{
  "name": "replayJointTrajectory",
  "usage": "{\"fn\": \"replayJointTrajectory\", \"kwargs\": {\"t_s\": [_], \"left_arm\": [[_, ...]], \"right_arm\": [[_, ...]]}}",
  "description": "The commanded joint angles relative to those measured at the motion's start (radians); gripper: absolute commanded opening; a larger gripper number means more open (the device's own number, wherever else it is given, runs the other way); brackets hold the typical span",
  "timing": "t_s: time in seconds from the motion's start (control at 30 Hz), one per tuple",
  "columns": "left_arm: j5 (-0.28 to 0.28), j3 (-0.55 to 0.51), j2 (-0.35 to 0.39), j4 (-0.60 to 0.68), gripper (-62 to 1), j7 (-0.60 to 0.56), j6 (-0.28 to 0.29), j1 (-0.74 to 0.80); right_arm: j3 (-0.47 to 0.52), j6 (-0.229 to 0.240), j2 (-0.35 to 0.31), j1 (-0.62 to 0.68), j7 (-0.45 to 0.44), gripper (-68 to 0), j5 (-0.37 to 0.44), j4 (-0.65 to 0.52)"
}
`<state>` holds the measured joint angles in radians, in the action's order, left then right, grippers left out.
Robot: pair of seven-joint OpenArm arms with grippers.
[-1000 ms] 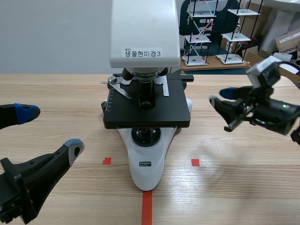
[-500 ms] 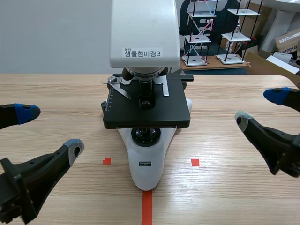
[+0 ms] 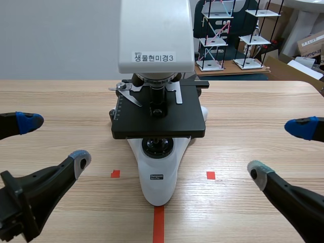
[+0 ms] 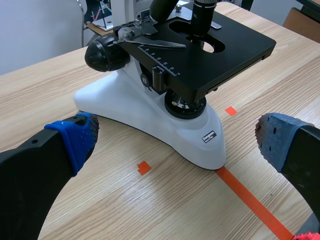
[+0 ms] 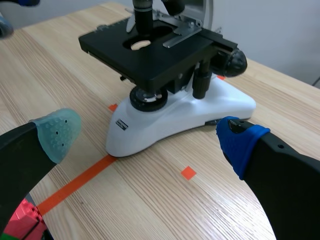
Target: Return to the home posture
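Left gripper (image 3: 54, 140): lower left of the scene frame, low over the table (image 3: 243, 101). Fingers spread wide, nothing between them; blue pad above, grey pad below.
Right gripper (image 3: 278, 149): lower right of the frame, roughly mirroring the left one. Also wide open and empty; blue pad near the right edge, grey-green pad lower down.
Microscope (image 3: 159, 119): upright at frame centre, between the two arms and well apart from both. White base, black stage, white head reaching the top edge with a printed label. No finger touches it.
Tape: base tip sits at the far end of the orange-red line (image 3: 158, 223) at bottom centre; one small square (image 3: 115, 173) on each side of the base.
Left wrist view: left gripper (image 4: 177, 140) open, fingers far apart. Microscope (image 4: 200, 55) is ahead of the gap, its base tip nearest, clear of the pads (image 4: 77, 137).
Right wrist view: right gripper (image 5: 147, 137) same story. Microscope (image 5: 155, 55) is ahead of the gap, not in contact.
Background, upper right of scene: white shelf models (image 3: 217, 35) on black rods.
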<state>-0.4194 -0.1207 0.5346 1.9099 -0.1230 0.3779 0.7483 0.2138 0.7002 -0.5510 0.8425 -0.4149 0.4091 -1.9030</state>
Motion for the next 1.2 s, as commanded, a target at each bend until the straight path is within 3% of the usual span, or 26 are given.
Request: {"fn": "replayJointTrajectory", "kwargs": {"t_s": [0.0,1.17], "left_arm": [[-0.007,-0.003,-0.002,0.021,1.4,-0.012,0.002,0.002],[-0.007,-0.003,-0.002,0.021,1.4,-0.014,0.002,0.002]], "right_arm": [[0.003,0.0,-0.003,-0.025,-0.019,-8.0,0.018,0.012],[0.003,0.001,-0.003,-0.025,-0.032,-8.0,0.018,0.012]]}}
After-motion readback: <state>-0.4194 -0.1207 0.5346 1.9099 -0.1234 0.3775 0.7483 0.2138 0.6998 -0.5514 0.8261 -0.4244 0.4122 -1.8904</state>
